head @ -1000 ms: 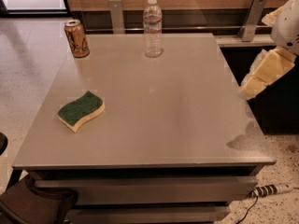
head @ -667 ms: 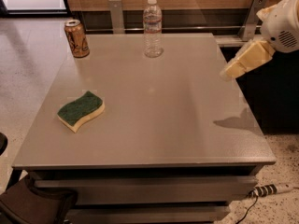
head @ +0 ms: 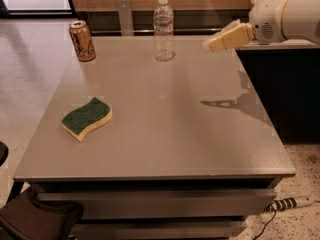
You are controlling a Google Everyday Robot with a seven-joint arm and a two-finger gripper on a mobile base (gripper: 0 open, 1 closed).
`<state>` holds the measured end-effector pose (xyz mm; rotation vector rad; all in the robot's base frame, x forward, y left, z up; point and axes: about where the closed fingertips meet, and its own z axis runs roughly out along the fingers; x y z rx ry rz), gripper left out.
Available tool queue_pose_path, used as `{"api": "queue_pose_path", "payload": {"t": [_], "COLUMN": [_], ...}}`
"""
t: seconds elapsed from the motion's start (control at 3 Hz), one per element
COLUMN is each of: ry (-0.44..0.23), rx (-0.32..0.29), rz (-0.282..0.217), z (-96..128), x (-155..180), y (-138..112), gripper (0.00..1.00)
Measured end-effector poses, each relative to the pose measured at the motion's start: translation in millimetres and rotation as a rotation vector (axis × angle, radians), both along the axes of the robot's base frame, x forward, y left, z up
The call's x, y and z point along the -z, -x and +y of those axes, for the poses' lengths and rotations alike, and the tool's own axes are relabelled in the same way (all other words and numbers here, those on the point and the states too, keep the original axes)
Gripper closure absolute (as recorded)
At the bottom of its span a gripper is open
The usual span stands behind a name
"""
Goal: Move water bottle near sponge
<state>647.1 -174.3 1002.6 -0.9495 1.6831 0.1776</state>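
Observation:
The water bottle, clear and ribbed with a white cap, stands upright at the far edge of the grey table. The sponge, dark green on top over pale yellow foam, lies flat on the left part of the table. My gripper hangs in the air over the table's far right, to the right of the bottle and apart from it, at about the height of the bottle's top. It points left toward the bottle and holds nothing.
A brown-gold drink can stands at the far left corner. A dark counter borders the table on the right. A power strip lies on the floor at lower right. A dark chair sits at lower left.
My arm has swung to the left from the table's right edge, so the gripper is now closer to the bottle. The bottle, sponge and can have not moved.

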Motion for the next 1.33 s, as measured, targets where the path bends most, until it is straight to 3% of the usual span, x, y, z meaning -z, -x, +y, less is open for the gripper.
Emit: {"api": "queue_pose_path", "payload": {"t": [0.33,0.67,1.0,1.33], "ry": [-0.126,-0.126,-0.176,-0.276], "rx": [-0.026,-0.026,-0.029,-0.041], "rz": [-0.09,-0.09,-0.105,-0.124], "z": [21.1,21.1,21.2,24.5], "x": [-12.9,-12.9,-6.4,7.5], "y": [-33.4,-33.4,-52.4,-89.6], "gripper": [0.0,0.0,0.0,0.0]}}
